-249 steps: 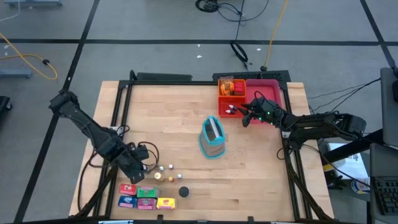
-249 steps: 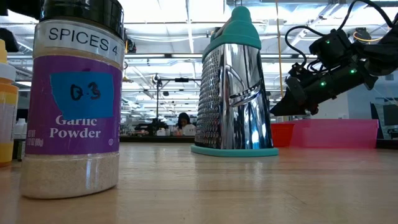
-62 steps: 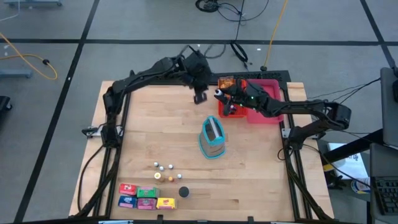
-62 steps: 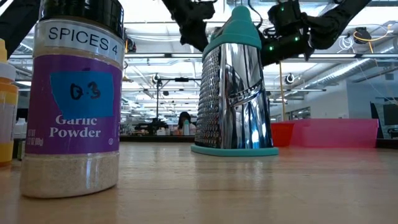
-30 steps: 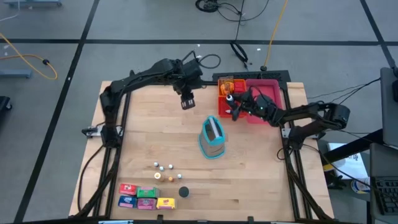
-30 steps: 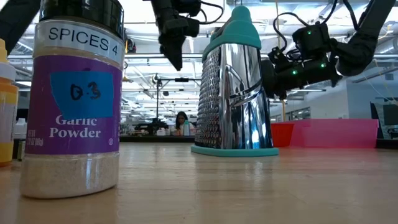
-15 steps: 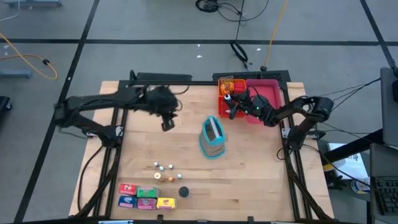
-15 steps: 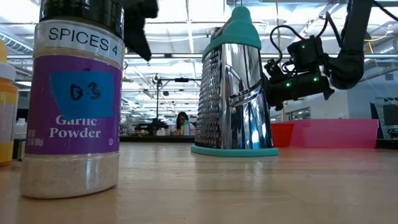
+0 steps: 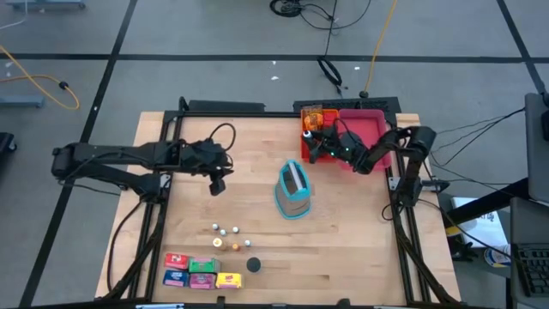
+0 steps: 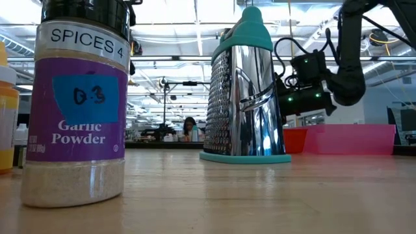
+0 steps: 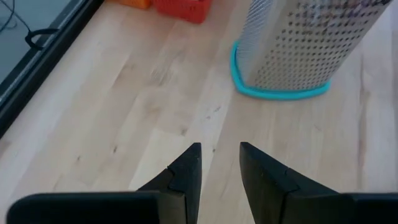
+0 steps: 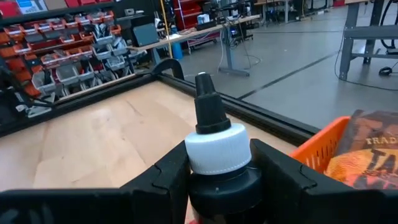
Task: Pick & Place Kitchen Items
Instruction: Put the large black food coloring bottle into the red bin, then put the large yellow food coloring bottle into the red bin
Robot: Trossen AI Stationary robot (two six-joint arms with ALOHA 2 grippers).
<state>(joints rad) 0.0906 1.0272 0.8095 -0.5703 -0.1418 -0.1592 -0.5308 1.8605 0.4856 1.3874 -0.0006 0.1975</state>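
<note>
Low view, nearest the lens: a spice jar point(image 10: 79, 104) labelled "Garlic Powder", black cap, stands upright on the wooden table point(image 10: 260, 195); a yellow bottle point(image 10: 8, 110) shows at the frame's edge beside it. Farther back stands a steel grater point(image 10: 246, 88) with teal top and base.

High view: along the table's near edge lie the small boxes, red point(image 9: 177, 260), blue point(image 9: 177, 277), green point(image 9: 203, 266) and yellow point(image 9: 228, 280), with a black piece point(image 9: 253, 265) just beside them. Tiny bottles point(image 9: 226, 231) and an orange piece point(image 9: 237, 246) sit slightly farther in. At mid-table the grater point(image 9: 292, 190) stands between the two arms.

Left gripper point(image 9: 216, 184) hangs over bare wood to the grater's left; in its wrist view the fingers point(image 11: 186, 171) stand slightly apart with nothing between them.

Right gripper point(image 9: 315, 148) is at the orange tray point(image 9: 319, 129), which sits at the far edge beside the pink tray point(image 9: 371, 116). Its fingers point(image 12: 168, 177) pinch a dark dropper bottle point(image 12: 219, 162) with a white collar and black nozzle, upright, at the orange tray's rim point(image 12: 323, 140).
</note>
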